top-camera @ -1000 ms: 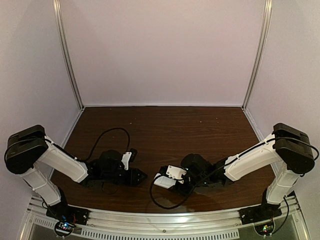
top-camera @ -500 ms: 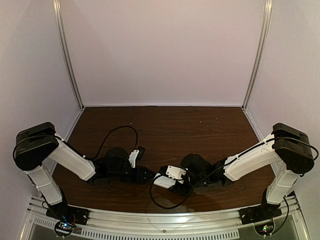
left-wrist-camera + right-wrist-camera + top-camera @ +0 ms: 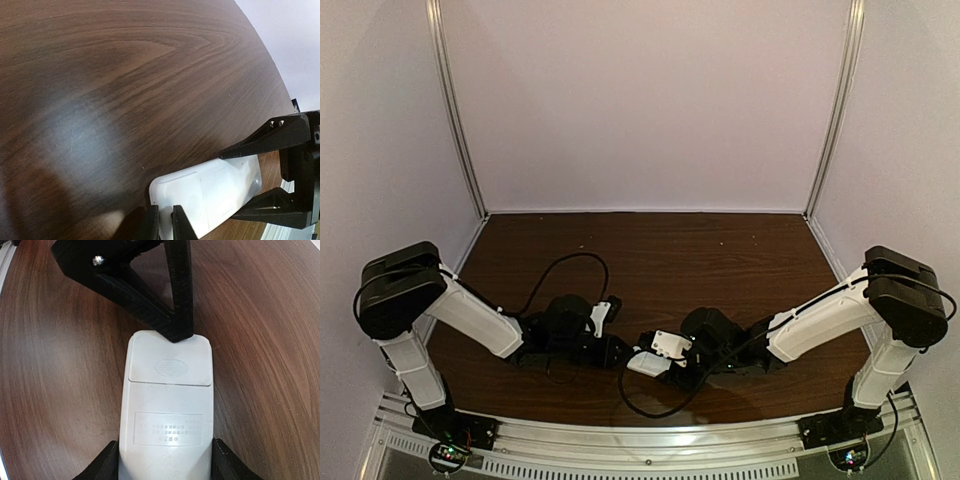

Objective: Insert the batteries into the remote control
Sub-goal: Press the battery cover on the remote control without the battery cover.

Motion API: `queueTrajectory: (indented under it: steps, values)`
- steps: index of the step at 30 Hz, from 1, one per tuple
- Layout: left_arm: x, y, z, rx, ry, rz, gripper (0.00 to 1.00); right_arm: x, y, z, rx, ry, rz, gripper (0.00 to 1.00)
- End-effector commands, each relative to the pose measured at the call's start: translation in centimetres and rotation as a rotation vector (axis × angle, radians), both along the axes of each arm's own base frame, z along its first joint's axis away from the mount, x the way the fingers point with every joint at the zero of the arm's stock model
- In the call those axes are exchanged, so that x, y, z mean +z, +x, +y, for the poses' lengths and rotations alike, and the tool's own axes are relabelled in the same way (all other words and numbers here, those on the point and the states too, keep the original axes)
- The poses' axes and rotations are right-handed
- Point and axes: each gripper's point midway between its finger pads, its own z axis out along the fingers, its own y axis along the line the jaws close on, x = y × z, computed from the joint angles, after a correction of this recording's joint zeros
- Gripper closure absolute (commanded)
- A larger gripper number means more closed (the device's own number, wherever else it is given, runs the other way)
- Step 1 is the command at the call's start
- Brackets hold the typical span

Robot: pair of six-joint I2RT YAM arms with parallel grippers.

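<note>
Remote control (image 3: 167,410) lies face down, plain white back up, near the front middle of the dark wood worktop (image 3: 700,260), between the two arms. From the pictures I cannot tell whether it rests on the wood or is held just off it.

Right end effector (image 3: 166,462): pinching the remote across its width. One black finger (image 3: 106,465) presses each long side at the end nearest the right wrist camera. The left wrist view agrees, showing the remote (image 3: 210,192) flanked by two black fingers on the right of the picture.

Left end effector (image 3: 166,220): fingers drawn almost together, with only a thin slit between them. I see nothing in the slit. The tip sits at the far end of the remote, touching or just over its edge. In the right wrist view it meets that end just beyond the battery cover (image 3: 170,367).

The cover is in place, with an oval grip mark at its centre. A printed label (image 3: 169,429) lies below it, too small to read.

No batteries show in any view.
</note>
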Motion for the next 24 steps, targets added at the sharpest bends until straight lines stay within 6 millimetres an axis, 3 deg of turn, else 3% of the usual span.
queueTrajectory:
  steps: [1,10,13,18,24]
  values:
    - [-2.1,-0.7,0.6,-0.016,0.080,0.031,0.92,-1.2,0.4,-0.3,-0.023,-0.036,0.007,0.67]
    - [-3.1,-1.8,-0.7,-0.081,0.137,0.035,0.92,-1.2,0.6,0.0,-0.025,-0.038,0.004,0.67]
    - [-3.8,-1.8,-0.4,-0.065,0.180,0.047,0.86,-1.1,0.8,0.0,-0.032,-0.042,-0.002,0.67]
    - [-4.8,-2.0,0.7,-0.038,0.226,0.075,0.86,-1.1,1.1,-0.1,-0.042,-0.049,-0.011,0.68]
    - [-5.7,-3.6,1.2,-0.077,0.255,0.096,0.76,-1.1,1.5,0.1,-0.063,-0.042,-0.018,0.68]
